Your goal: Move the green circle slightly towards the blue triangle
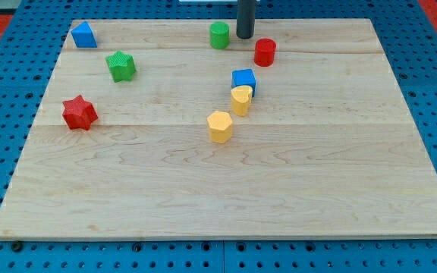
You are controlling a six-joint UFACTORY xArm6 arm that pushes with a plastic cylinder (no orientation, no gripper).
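Observation:
The green circle (pixel 219 36) stands near the view's top, a little left of centre. The blue triangle (pixel 84 35) sits at the top left corner of the wooden board (pixel 340 174). My tip (pixel 245 36) is at the top, just to the right of the green circle with a small gap between them, and left of and above the red circle (pixel 265 52).
A green star (pixel 121 66) and a red star (pixel 79 113) lie on the left. A blue cube (pixel 243 80) touches a yellow block (pixel 241 99) near the centre, with a yellow hexagon (pixel 219 127) below them. Blue pegboard surrounds the board.

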